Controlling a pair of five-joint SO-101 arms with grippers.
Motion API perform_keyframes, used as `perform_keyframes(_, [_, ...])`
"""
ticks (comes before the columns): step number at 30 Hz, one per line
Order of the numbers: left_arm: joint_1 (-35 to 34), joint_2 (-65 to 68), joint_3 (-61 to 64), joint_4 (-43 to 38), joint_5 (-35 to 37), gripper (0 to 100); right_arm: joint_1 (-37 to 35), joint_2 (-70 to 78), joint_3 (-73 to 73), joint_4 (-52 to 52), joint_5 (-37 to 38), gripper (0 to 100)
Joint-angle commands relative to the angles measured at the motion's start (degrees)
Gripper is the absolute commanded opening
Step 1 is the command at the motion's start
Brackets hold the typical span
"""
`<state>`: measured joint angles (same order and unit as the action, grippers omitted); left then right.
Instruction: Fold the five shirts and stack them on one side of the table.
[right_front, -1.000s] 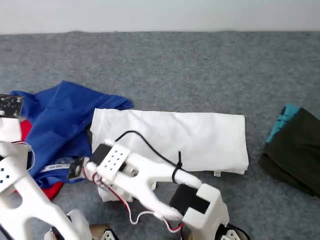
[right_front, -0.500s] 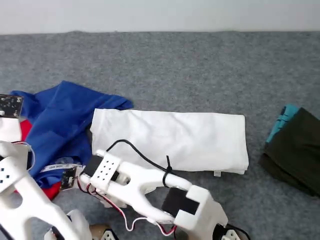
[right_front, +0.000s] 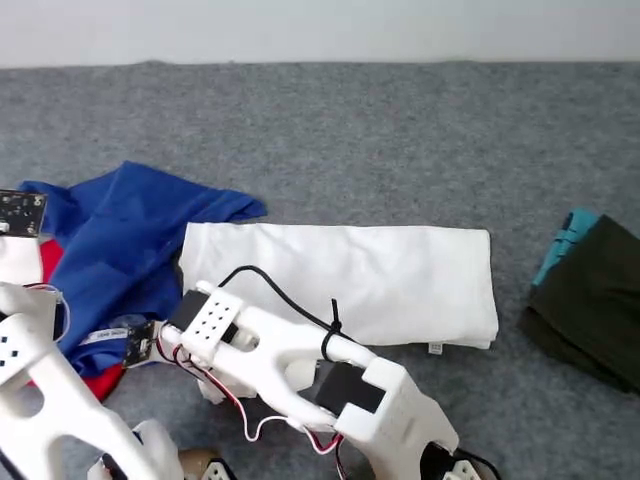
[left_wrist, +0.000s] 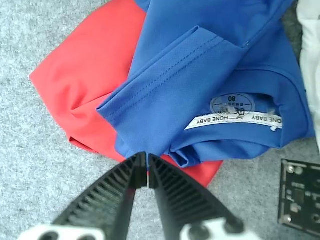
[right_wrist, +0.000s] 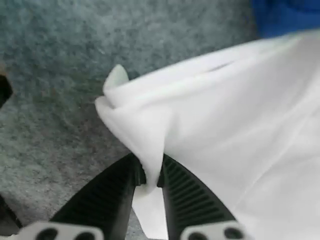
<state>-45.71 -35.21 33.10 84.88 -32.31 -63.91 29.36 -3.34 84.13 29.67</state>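
white shirt (right_front: 400, 275) soft, limp, will sag. your right gripper (right_wrist: 150, 175) is clamped on its 7 o'clock corner; good hold. left gripper (left_wrist: 147, 172) closed, empty.

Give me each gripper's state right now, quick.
Left gripper: closed, nothing visibly held.
Right gripper: closed on a fold of the white shirt.

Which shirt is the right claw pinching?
The white shirt: the right gripper is shut on its bunched corner. The blue shirt and red shirt lie heaped beside it.
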Motion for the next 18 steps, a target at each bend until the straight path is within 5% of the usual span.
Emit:
perform_keyframes(1, [-0.1, -1.5, -0.3, 0.2, 0.6, 2, 0.2, -0.6, -4.1, 4.1, 0.5, 1.0])
perform_keyframes(9, [-0.1, -1.5, -0.3, 0.2, 0.6, 2, 7.0, -3.7, -16.2, 11.5, 0.7, 1.0])
perform_keyframes(18, [-0.1, -1.3, -0.3, 0.2, 0.6, 2, 13.6, -3.4, -18.0, 8.0, 0.8, 1.0])
